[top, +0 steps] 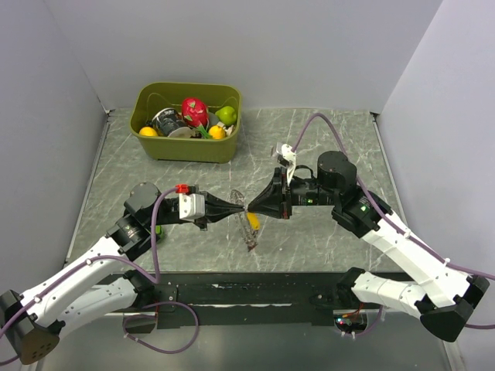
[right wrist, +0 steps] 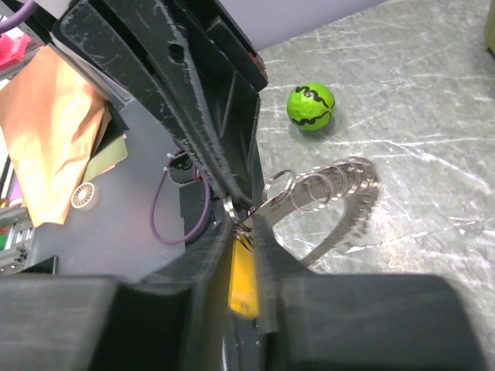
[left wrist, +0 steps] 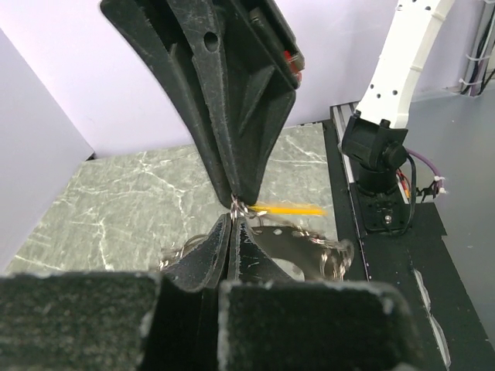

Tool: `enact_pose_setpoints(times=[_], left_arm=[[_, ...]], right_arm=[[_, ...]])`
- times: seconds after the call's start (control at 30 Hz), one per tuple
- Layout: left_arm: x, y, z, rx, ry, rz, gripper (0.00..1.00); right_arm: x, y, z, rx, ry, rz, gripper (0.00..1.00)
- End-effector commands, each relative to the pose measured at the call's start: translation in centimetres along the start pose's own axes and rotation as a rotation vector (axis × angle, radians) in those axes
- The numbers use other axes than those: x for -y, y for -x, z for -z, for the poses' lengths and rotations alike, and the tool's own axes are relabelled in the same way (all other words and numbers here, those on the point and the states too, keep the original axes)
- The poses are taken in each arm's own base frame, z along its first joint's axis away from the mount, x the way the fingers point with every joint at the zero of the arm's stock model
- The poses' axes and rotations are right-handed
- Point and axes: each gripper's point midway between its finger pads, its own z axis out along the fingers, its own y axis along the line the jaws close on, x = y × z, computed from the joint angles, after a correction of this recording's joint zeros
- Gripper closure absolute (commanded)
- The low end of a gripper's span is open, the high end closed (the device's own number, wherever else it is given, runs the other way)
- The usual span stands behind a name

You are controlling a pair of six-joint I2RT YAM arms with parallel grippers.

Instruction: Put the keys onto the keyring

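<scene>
Keyring (right wrist: 353,212) grey, beaded arc carrying small loops; yellow key (right wrist: 243,282) beside.

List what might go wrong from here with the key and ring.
1. The left gripper pinches the keyring only at its very fingertips, so the ring may slip out and drop.
2. The yellow key sits between the right gripper's fingers, tip to tip with the left, so a push may knock the ring loose.

Grey marbled table (top: 116,178) — carrying an olive bin (top: 186,148), a green ball (right wrist: 311,107).
</scene>
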Motion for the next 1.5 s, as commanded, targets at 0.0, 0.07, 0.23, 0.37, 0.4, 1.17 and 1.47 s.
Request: enact_pose_setpoints(times=[0.0,0.07,0.23,0.37,0.4,1.17,1.47], left_arm=[[-0.3,3.3,-0.1,0.078,-0.004,-0.082,0.99],[-0.3,3.4,0.0,0.084,0.000,-0.087,0.99],[-0.3,3.6,0.1,0.088,0.005,-0.091,0.99],[-0.1,4.2,0.2,0.109,0.005,-0.097,0.99],[-0.1,4.2,0.3,0.111,0.008,-0.096,0.99],[0.6,5.8,0.9,0.164,-0.002,-0.107,0.99],[0.6,5.8,1.1,0.164,0.007,-0.108,0.99]], right_arm=[[-0.3,1.3,0.1,0.048,0.003,0.026,0.91],[-0.1,1.1,0.1,0.045,-0.005,0.024,0.99],[0.0,0.8,0.2,0.041,-0.009,0.028,1.00],[0.0,0.4,0.4,0.037,-0.013,0.032,1.00],[0.1,0.4,0.4,0.037,-0.018,0.035,1.00],[0.7,-1.3,0.5,0.022,-0.046,0.025,1.00],[0.6,-1.8,0.8,0.019,-0.042,0.029,1.00]])
